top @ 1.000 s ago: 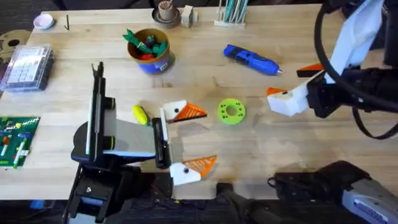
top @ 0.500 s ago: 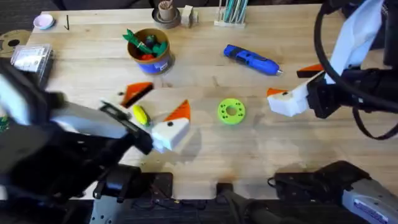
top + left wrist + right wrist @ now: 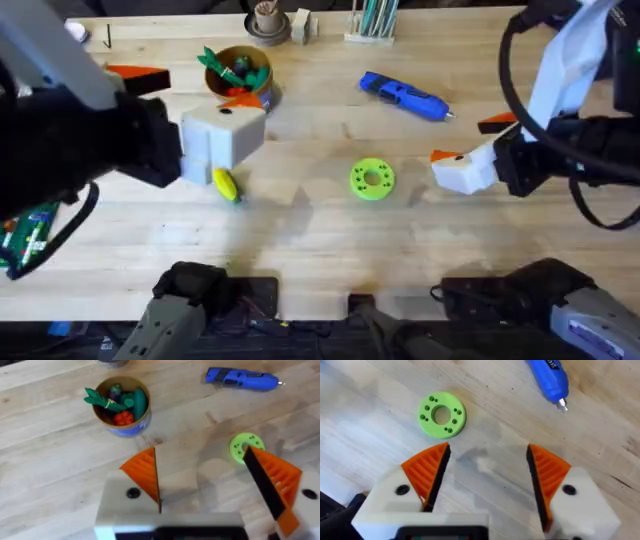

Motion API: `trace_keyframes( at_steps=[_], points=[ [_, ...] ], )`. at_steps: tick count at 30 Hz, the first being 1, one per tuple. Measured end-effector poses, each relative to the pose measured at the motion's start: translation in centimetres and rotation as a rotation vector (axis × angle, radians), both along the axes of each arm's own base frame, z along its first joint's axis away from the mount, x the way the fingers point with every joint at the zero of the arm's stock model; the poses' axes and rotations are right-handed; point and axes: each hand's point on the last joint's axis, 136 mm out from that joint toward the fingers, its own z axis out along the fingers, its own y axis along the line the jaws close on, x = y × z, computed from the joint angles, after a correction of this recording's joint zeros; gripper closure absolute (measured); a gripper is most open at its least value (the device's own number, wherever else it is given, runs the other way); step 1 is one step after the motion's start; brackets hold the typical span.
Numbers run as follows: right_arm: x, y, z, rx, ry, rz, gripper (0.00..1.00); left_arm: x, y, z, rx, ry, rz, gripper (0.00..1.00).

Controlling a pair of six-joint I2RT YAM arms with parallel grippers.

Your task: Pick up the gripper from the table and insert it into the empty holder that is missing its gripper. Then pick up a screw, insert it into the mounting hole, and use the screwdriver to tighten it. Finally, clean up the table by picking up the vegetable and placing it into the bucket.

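My left gripper [image 3: 195,88] hangs high over the table [image 3: 320,250], large and blurred, just left of the bucket [image 3: 240,82]. In the left wrist view the left gripper [image 3: 200,455] is open, with bare wood between its orange pads [image 3: 145,472]. The yellow vegetable [image 3: 226,184] lies on the wood below it. The bucket [image 3: 120,407] holds green and red toy vegetables. The blue screwdriver [image 3: 403,95] lies at the back right. My right gripper [image 3: 460,138] hovers open right of the green disc [image 3: 372,179]; the right gripper [image 3: 487,450] holds nothing. The loose gripper piece, holder and screw are out of view.
A green circuit board [image 3: 25,235] pokes out under the left arm at the left edge. A cup [image 3: 265,20] and a rack of pens [image 3: 372,20] stand along the back edge. In the right wrist view the disc [image 3: 441,415] and the screwdriver [image 3: 552,380] lie ahead.
The left arm has swung up from the front of the table to the back left, beside the bucket. The yellow vegetable now lies in the open. The right arm has barely moved.
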Motion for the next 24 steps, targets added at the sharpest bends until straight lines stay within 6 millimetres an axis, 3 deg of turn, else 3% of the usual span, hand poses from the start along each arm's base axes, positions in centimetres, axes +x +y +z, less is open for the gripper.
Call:
trace_keyframes(
  at_steps=[7, 15, 18, 24],
  points=[
    [0.0, 0.0, 0.0, 0.0, 0.0, 0.0, 0.045, 0.4, 0.0, -3.0, 0.009, 0.17, 0.02, 0.008],
    [0.0, 0.0, 0.0, 0.0, 0.0, 0.0, 0.045, 1.1, 1.4, -7.0, -0.038, 0.408, 0.239, 0.008],
    [0.0, 0.0, 0.0, 0.0, 0.0, 0.0, 0.045, 1.6, 1.6, -9.2, -0.06, 0.461, 0.305, 0.008],
    [0.0, 0.0, 0.0, 0.0, 0.0, 0.0, 0.045, 1.2, 2.5, -15.7, -0.085, 0.579, 0.454, 0.007]
  ],
)
